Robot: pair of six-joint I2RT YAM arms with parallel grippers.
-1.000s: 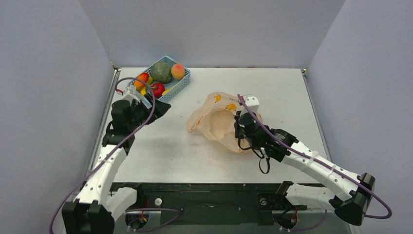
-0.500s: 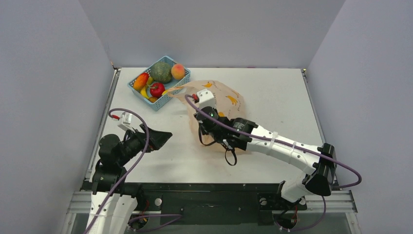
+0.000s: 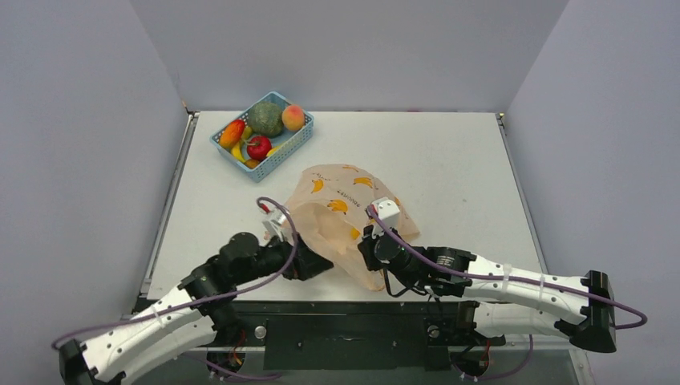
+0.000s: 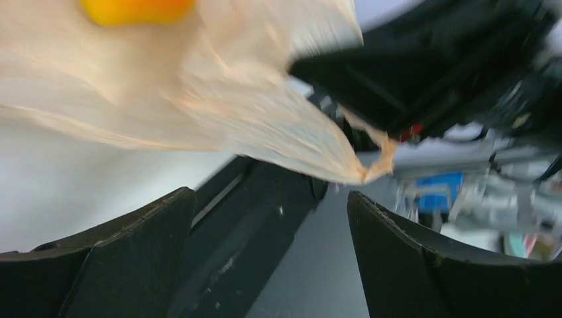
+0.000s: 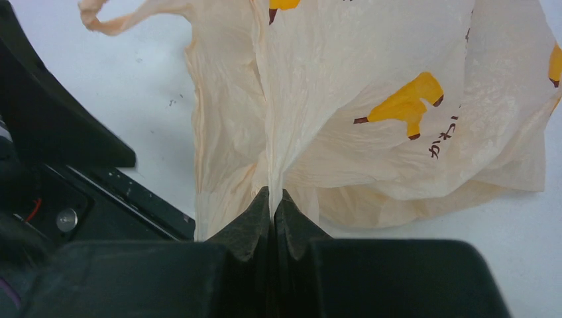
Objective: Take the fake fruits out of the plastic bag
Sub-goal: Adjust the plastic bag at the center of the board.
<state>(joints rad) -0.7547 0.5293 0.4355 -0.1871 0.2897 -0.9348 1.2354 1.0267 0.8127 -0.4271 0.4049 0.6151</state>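
The thin translucent pale-orange plastic bag point(image 3: 345, 200), pinched tight by our right gripper point(image 5: 273, 197), stretches lengthwise away from it; our left gripper point(image 4: 268, 199) gapes empty.

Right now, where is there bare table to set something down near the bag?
Widest free patch: the table right of the plastic bag, out to the edge. Also the far strip right of the blue basket. Crowded: near middle, where the right gripper pinches the bag and the open left gripper sits beside it.
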